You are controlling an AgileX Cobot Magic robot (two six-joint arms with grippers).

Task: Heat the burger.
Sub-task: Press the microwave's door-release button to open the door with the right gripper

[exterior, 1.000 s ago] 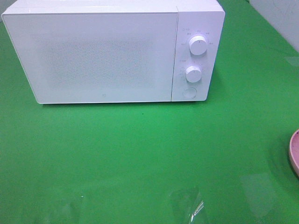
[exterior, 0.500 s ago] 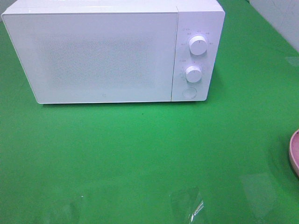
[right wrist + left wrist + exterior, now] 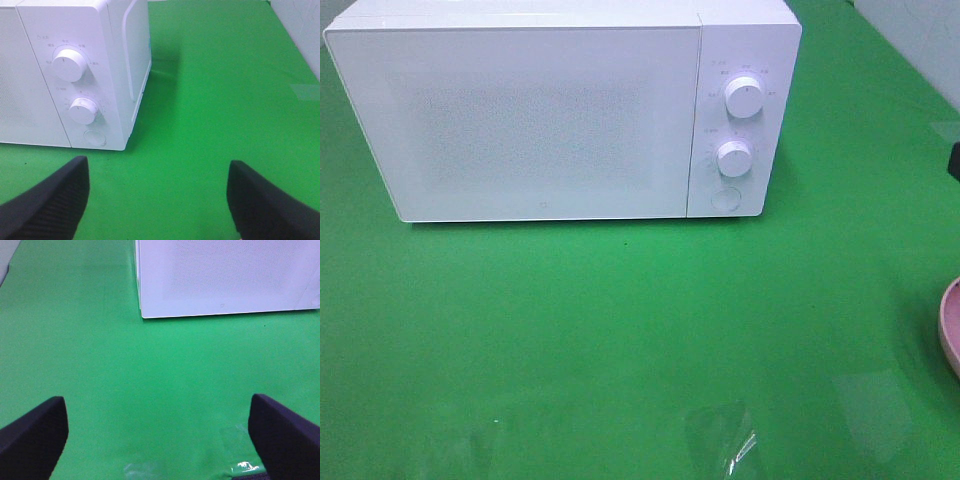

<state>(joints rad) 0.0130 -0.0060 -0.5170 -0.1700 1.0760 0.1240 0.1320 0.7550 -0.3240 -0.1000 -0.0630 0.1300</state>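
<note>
Exterior high: pink plate (image 3: 951, 326) rim; right wrist: right gripper (image 3: 157, 200), microwave (image 3: 116, 75) side.

The white microwave (image 3: 540, 120) looks smooth, faintly glossy plastic; the green table cover (image 3: 620, 330) looks matt and smooth

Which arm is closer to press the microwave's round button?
Probably right: the right end effector faces the white microwave's round button; the left end effector faces the door's far corner.
</note>
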